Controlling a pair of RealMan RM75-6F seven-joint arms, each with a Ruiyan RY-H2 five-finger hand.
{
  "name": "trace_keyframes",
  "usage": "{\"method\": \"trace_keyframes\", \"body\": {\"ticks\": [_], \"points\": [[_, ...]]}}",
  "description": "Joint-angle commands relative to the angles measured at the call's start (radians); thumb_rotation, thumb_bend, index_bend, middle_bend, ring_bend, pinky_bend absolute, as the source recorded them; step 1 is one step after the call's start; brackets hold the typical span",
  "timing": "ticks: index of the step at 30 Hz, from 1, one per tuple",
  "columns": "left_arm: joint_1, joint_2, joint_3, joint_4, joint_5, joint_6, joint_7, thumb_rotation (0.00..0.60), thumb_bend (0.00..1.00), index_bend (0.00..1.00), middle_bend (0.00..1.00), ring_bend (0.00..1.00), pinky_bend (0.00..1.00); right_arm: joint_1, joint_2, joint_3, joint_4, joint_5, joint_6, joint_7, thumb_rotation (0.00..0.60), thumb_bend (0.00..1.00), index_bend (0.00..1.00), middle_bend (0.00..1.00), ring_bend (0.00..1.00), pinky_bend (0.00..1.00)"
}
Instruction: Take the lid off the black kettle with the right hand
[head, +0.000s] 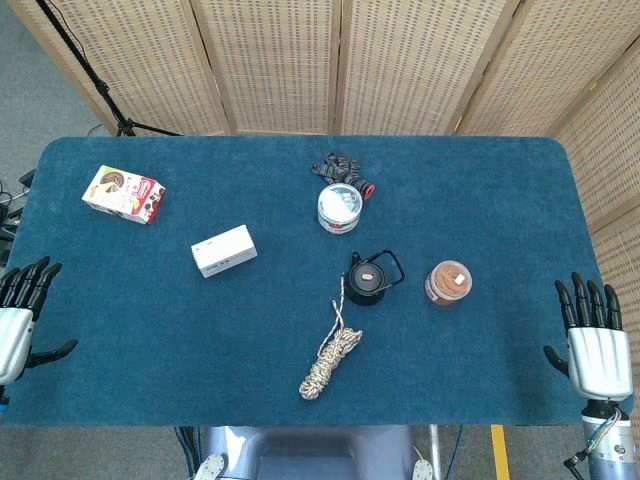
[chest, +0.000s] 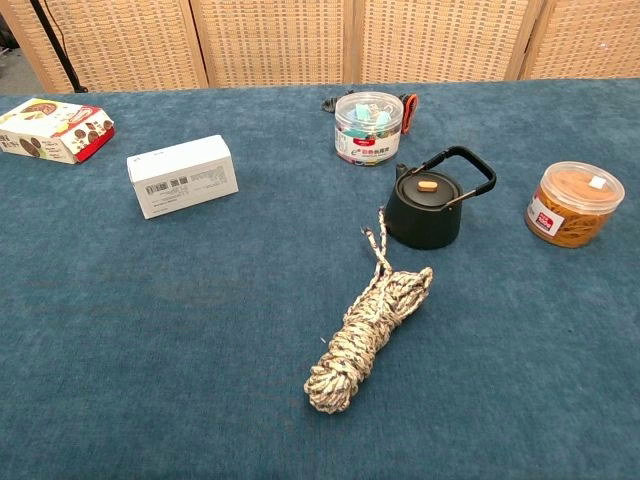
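Note:
The black kettle (head: 366, 282) (chest: 424, 211) stands near the middle of the blue table, its lid (head: 367, 274) (chest: 426, 187) seated on top with a small tan knob and its handle tipped to the right. My right hand (head: 594, 340) hovers above the table's right front edge, fingers spread and empty, far to the right of the kettle. At the left front edge my left hand (head: 20, 312) hovers the same way, fingers apart and holding nothing. Neither hand appears in the chest view.
A coiled rope (head: 331, 357) (chest: 368, 330) lies just in front of the kettle. A brown-filled jar (head: 447, 282) (chest: 573, 204) sits to its right, a clear tub (head: 339, 208) (chest: 368, 128) behind it. A white box (head: 223, 251) (chest: 182, 175) and a snack box (head: 124, 193) (chest: 55, 129) lie left.

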Motion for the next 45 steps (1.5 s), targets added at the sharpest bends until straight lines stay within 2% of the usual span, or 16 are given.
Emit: {"method": "trace_keyframes", "body": {"ticks": [1, 7, 11, 16, 19, 21, 23, 27, 30, 39, 45], "points": [[-0.001, -0.001, 0.001, 0.007, -0.007, -0.002, 0.003, 0.600, 0.09, 0.00, 0.00, 0.00, 0.00, -0.007, -0.002, 0.008, -0.001, -0.008, -0.003, -0.009, 0.600, 0.00, 0.07, 0.00, 0.00, 0.00], [-0.007, 0.000, 0.001, 0.006, -0.015, -0.015, 0.006, 0.600, 0.08, 0.00, 0.00, 0.00, 0.00, 0.001, 0.005, 0.033, -0.035, -0.012, -0.044, 0.011, 0.600, 0.00, 0.10, 0.00, 0.00, 0.00], [-0.010, -0.004, -0.005, 0.002, -0.023, -0.014, 0.012, 0.600, 0.09, 0.00, 0.00, 0.00, 0.00, 0.076, 0.052, 0.087, -0.156, -0.017, -0.133, -0.016, 0.600, 0.00, 0.12, 0.00, 0.00, 0.00], [-0.010, 0.002, -0.011, 0.005, -0.037, -0.012, -0.003, 0.600, 0.08, 0.00, 0.00, 0.00, 0.00, 0.212, 0.089, 0.185, -0.344, 0.021, -0.289, -0.103, 0.600, 0.15, 0.27, 0.00, 0.00, 0.00], [-0.005, 0.007, -0.021, 0.005, -0.046, 0.003, -0.022, 0.600, 0.08, 0.00, 0.00, 0.00, 0.00, 0.295, 0.069, 0.243, -0.419, 0.121, -0.398, -0.183, 0.600, 0.27, 0.35, 0.00, 0.00, 0.00], [-0.001, 0.010, -0.024, 0.009, -0.046, 0.012, -0.033, 0.600, 0.09, 0.00, 0.00, 0.00, 0.00, 0.349, 0.041, 0.279, -0.446, 0.198, -0.447, -0.252, 0.600, 0.34, 0.37, 0.00, 0.00, 0.00], [-0.001, 0.015, -0.023, 0.012, -0.043, 0.011, -0.048, 0.600, 0.09, 0.00, 0.00, 0.00, 0.00, 0.397, 0.005, 0.305, -0.452, 0.263, -0.478, -0.312, 0.600, 0.39, 0.37, 0.00, 0.00, 0.00], [-0.002, 0.027, -0.018, 0.016, -0.036, 0.002, -0.073, 0.600, 0.08, 0.00, 0.00, 0.00, 0.00, 0.486, -0.080, 0.347, -0.442, 0.434, -0.511, -0.417, 0.600, 0.39, 0.36, 0.00, 0.00, 0.00], [-0.002, 0.031, -0.014, 0.018, -0.029, -0.001, -0.082, 0.600, 0.08, 0.00, 0.00, 0.00, 0.00, 0.536, -0.129, 0.359, -0.423, 0.534, -0.515, -0.472, 0.600, 0.39, 0.36, 0.00, 0.00, 0.00], [-0.003, 0.038, -0.004, 0.022, -0.009, -0.004, -0.099, 0.600, 0.08, 0.00, 0.00, 0.00, 0.00, 0.616, -0.207, 0.377, -0.388, 0.744, -0.523, -0.497, 0.600, 0.39, 0.35, 0.00, 0.00, 0.00], [-0.003, 0.036, -0.001, 0.021, -0.006, -0.002, -0.094, 0.600, 0.09, 0.00, 0.00, 0.00, 0.00, 0.660, -0.235, 0.368, -0.376, 0.795, -0.512, -0.511, 0.600, 0.39, 0.35, 0.00, 0.00, 0.00]]}}
